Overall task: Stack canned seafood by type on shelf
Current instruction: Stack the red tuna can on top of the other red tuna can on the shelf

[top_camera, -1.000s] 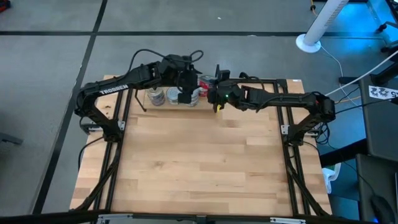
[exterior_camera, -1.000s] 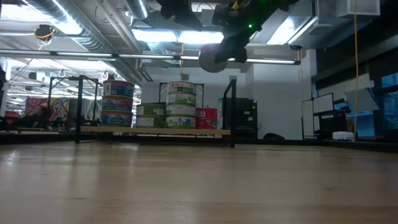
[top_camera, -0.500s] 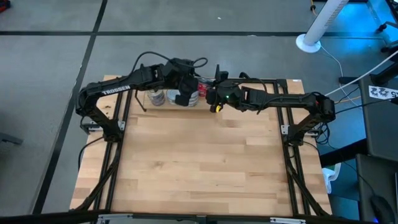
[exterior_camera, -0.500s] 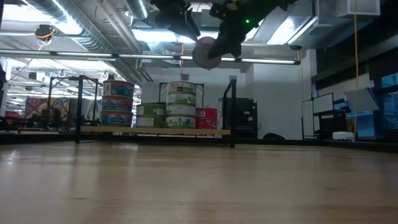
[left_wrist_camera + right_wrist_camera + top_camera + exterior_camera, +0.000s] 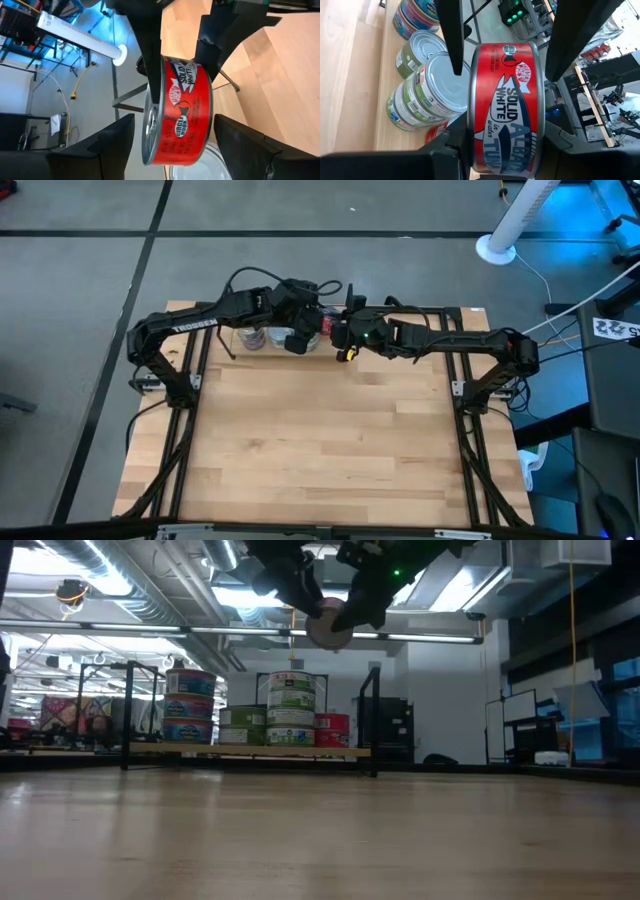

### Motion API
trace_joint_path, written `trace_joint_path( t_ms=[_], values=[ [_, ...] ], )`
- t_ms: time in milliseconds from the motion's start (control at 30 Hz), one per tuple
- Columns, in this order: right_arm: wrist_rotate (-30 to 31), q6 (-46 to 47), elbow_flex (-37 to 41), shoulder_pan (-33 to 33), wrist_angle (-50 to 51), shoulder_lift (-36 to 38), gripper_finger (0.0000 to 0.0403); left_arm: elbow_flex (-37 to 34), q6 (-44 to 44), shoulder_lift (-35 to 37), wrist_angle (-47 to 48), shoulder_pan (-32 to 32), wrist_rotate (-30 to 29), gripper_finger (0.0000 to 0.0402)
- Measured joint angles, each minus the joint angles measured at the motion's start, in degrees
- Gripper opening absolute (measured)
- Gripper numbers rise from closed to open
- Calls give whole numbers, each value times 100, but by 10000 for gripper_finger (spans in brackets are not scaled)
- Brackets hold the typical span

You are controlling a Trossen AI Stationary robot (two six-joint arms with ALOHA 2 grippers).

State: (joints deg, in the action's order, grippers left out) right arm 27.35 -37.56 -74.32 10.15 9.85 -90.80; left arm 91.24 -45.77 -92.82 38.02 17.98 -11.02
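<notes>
Along the far edge of the table (image 5: pixel 320 450), left of its middle: the shelf (image 5: pixel 250 751), a light board between two thin black uprights.

On the board, starting from its left end: a stack of blue-labelled tins (image 5: pixel 190 705), close to the left upright. Next, a low stack of green-labelled tins (image 5: pixel 241 726). Then a taller stack of green-and-white tins (image 5: pixel 291 708), standing right against the low one. Last, at the right end, a low stack of two shelved red tins (image 5: pixel 332 729), just beside the taller stack and short of the right upright.

Reaching in from the table's left edge, up over the shelf: the left gripper (image 5: pixel 298 340). Jaws spread wide, one finger on each side of the held red tin (image 5: pixel 177 117), both clear of it and touching nothing.

Between the two grippers, high in the air and well above the tops of the stacks: that held red tin, turned on edge, silver pull-tab lid facing sideways, red label with white lettering for solid white albacore tuna. In the low view, lined up roughly over the shelved red tins; how far forward or back of the board, impossible to tell there.

Reaching in from the table's right edge, nose to nose with the left gripper: the right gripper (image 5: pixel 343 340). Jaws clenched on the held red tin, one finger against the lid face, the other against the bottom face.
</notes>
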Motion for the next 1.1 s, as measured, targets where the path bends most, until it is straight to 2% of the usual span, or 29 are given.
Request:
trace_joint_path(
  t_ms=[133,233,600,867,1100],
  values=[
    [-1,0,0,0,6,0,138,0,-74,-55,-51,-2,-136,267],
    [-9,3,0,0,-1,0,138,2,-134,-86,-68,-2,-292,251],
    [-152,-41,0,4,11,0,138,0,-338,-108,-6,-54,-411,137],
    [-77,-44,0,0,-4,0,151,-2,-387,-108,-39,-92,-456,137],
    [-85,-13,0,-4,14,0,203,-2,-384,-108,-43,-92,-467,137]
  ],
)
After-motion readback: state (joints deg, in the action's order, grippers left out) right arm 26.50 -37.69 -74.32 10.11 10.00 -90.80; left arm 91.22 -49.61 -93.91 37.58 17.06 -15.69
